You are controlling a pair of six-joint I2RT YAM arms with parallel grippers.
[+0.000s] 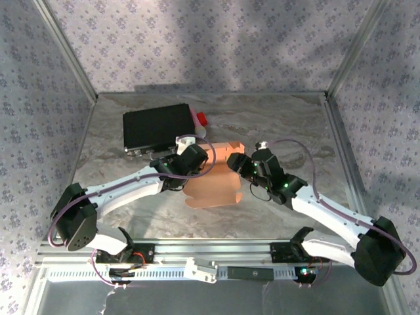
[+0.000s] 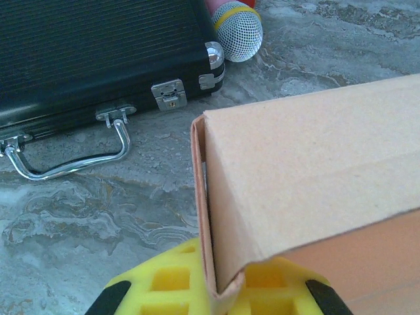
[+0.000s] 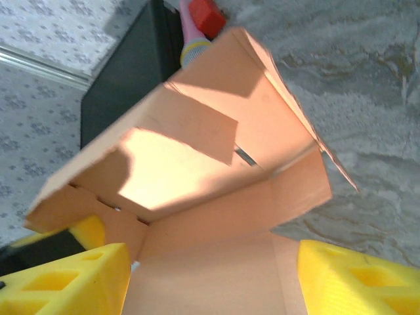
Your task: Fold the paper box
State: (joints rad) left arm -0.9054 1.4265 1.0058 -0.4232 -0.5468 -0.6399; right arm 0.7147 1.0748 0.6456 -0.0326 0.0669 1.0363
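Paper box (image 1: 213, 176): salmon-orange cardboard, partly erected, at the centre of the overhead frame between the two arms, over the marbled desk (image 1: 289, 118). I cannot tell whether it rests on the surface or is lifted.

Left pincer (image 2: 220, 292): at the box's left edge. Its yellow pads (image 2: 164, 285) are brought together on a thin upright wall of the box, and the cardboard is pinched between them at bottom centre of the wrist frame.

Right pincer (image 3: 210, 259): its yellow fingers (image 3: 354, 275) stand wide apart at lower left and lower right of its wrist frame. The box's open end lies between them, interior facing the camera. Contact between pads and cardboard: cannot tell.

Black case (image 1: 157, 128): upper left of the overhead frame, closed, near the box but apart from it. A microphone (image 1: 200, 119) lies just beside its right end.
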